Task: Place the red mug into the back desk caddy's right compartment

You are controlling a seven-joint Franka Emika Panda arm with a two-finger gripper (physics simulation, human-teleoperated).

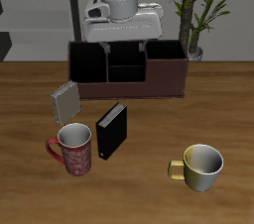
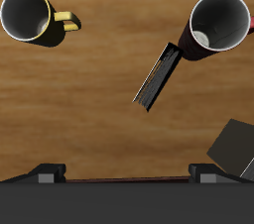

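Note:
The red mug (image 1: 74, 150) with a white speckled pattern stands upright near the table's front edge, handle pointing away from the black book. It also shows in the wrist view (image 2: 220, 24), pale grey inside. The back desk caddy (image 1: 129, 88), a long dark-brown box, stands at the table's back. Its right compartment (image 1: 167, 70), the widest end section, holds nothing I can see. My gripper (image 1: 121, 44) hangs open and empty above the caddy, far from the mug. In the wrist view the gripper (image 2: 127, 174) shows its fingers (image 2: 48, 173) wide apart.
A black book (image 1: 111, 129) (image 2: 157, 74) stands beside the red mug. A small grey notebook (image 1: 65, 100) (image 2: 236, 147) leans between mug and caddy. A yellow-cream mug (image 1: 201, 166) (image 2: 27, 15) stands near the front edge. A potted plant (image 1: 196, 10) stands behind the caddy.

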